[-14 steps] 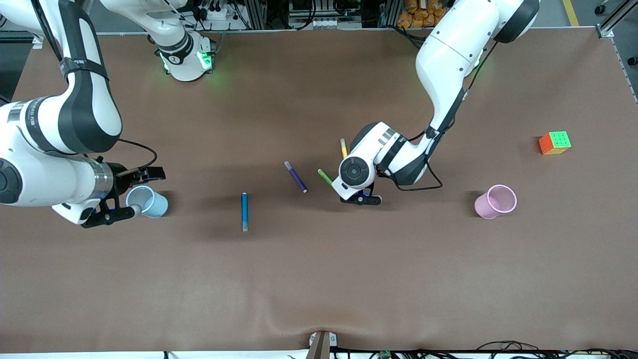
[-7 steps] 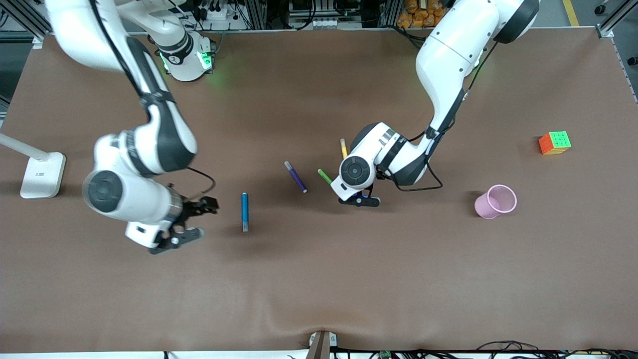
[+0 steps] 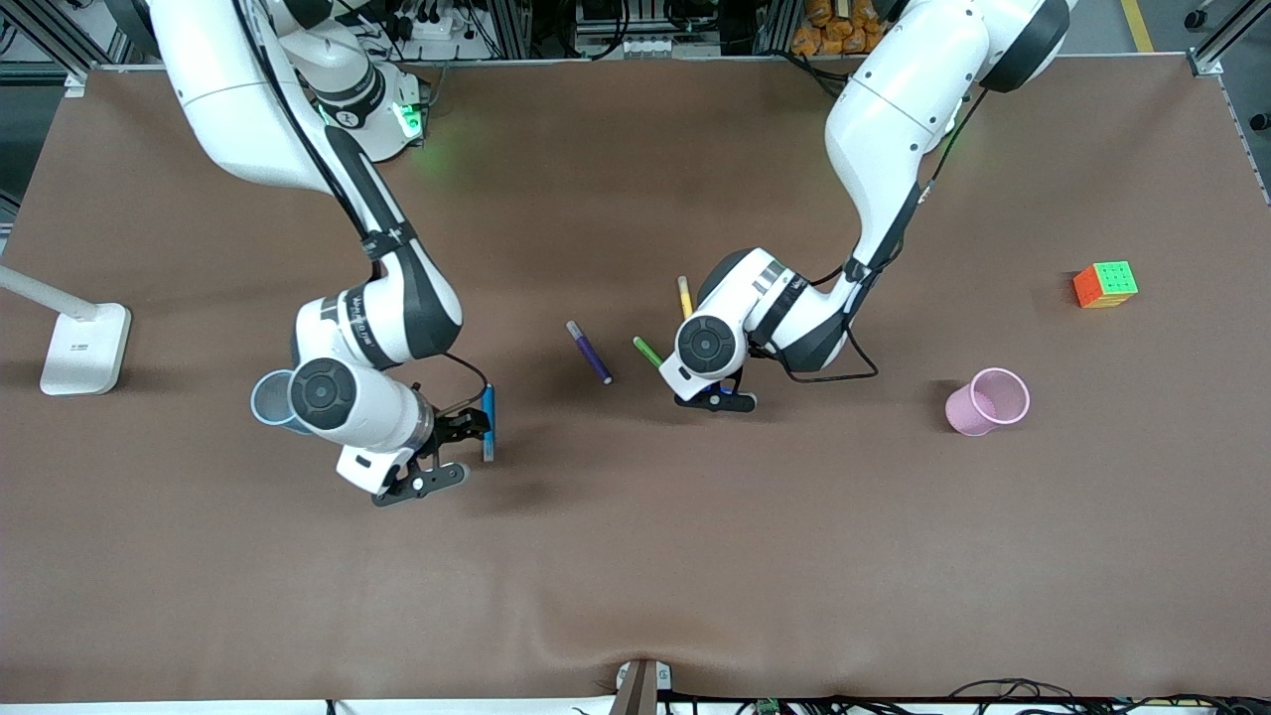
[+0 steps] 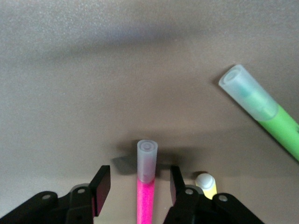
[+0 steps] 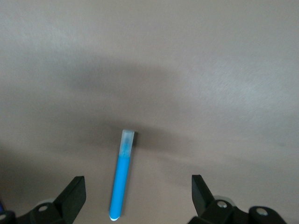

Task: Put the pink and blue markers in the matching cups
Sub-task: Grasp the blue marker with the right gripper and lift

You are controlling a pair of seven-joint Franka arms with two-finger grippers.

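The blue marker (image 3: 488, 422) lies on the brown table; it also shows in the right wrist view (image 5: 121, 182). My right gripper (image 3: 449, 455) hangs over it, open wide (image 5: 138, 193), touching nothing. The light blue cup (image 3: 266, 398) stands partly hidden by the right arm. My left gripper (image 3: 717, 398) is low at the table, open (image 4: 138, 186), one finger on each side of the pink marker (image 4: 145, 198), with gaps on both sides. The pink marker is hidden in the front view. The pink cup (image 3: 986, 400) stands toward the left arm's end.
A purple marker (image 3: 589, 351), a green marker (image 3: 647, 351) and a yellow marker (image 3: 684, 295) lie beside the left gripper. The green (image 4: 261, 107) and yellow (image 4: 206, 183) also show in the left wrist view. A colour cube (image 3: 1105, 284) and a white stand (image 3: 84, 348) sit near the table's ends.
My right arm has swung from the blue cup across to the blue marker, staying open. The left arm has barely moved.
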